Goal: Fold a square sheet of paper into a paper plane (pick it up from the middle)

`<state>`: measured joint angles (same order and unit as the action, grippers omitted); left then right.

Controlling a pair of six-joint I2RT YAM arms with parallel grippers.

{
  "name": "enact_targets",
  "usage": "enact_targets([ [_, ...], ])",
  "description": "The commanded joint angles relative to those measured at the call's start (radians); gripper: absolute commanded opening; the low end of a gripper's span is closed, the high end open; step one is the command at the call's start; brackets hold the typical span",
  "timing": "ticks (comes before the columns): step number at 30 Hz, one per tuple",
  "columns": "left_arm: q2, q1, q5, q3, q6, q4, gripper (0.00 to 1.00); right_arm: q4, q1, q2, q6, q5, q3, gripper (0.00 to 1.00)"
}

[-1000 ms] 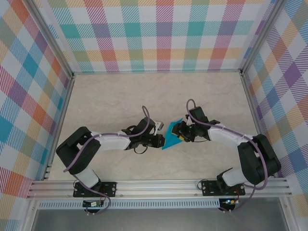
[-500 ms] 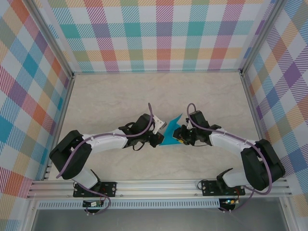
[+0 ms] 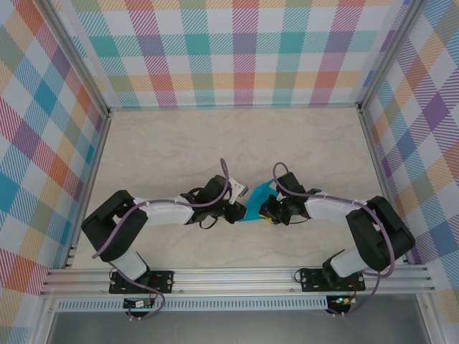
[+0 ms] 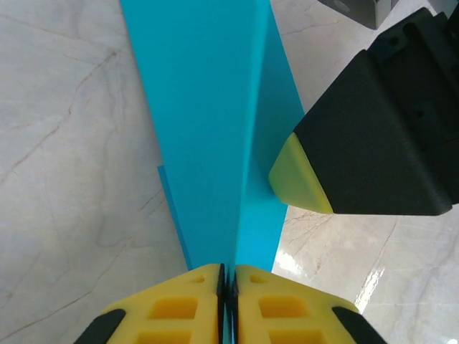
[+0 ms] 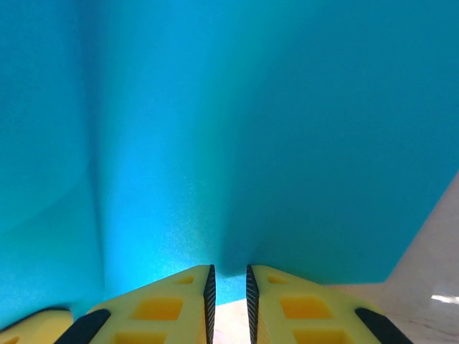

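Observation:
The sheet of paper [image 3: 257, 195] is teal-blue, folded and creased, and stands up off the table centre between both grippers. My left gripper [image 3: 241, 209] is at its left side. In the left wrist view the yellow jaws [image 4: 227, 276] are shut on the paper's [image 4: 208, 107] near edge, beside a long crease. My right gripper [image 3: 265, 208] is at the paper's right side, and its yellow fingertip [image 4: 297, 179] touches the paper there. In the right wrist view the paper [image 5: 251, 129] hangs close in front. Its lower edge dips into the narrow gap of the right gripper [image 5: 228, 276], whose jaws stand slightly apart.
The pale marble tabletop [image 3: 165, 150] is ringed by plaid walls [image 3: 237, 50] and aluminium rails [image 3: 237, 276]. Both arm bases sit at the near edge, and free surface lies behind the grippers toward the back wall.
The right jaws have narrowed around the paper's edge. The right gripper and the paper have shifted slightly nearer.

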<state>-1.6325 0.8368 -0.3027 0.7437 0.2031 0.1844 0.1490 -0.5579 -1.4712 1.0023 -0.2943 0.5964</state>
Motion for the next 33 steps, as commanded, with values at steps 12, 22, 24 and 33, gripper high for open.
enact_targets([
  [12,0.007,0.012,-0.038,-0.087,0.129,0.15,0.3,-0.012,-0.007,-0.008,0.029,0.02,0.008,0.21],
  [22,-0.019,0.025,-0.061,-0.095,0.105,0.194,0.2,0.0,-0.007,-0.01,0.027,0.017,0.014,0.21],
  [24,-0.027,0.028,-0.062,-0.089,0.098,0.189,0.18,-0.003,-0.007,-0.015,0.029,0.017,0.014,0.21],
  [33,-0.04,0.031,-0.06,-0.074,0.08,0.158,0.15,-0.003,-0.007,-0.026,0.03,0.012,0.017,0.21],
])
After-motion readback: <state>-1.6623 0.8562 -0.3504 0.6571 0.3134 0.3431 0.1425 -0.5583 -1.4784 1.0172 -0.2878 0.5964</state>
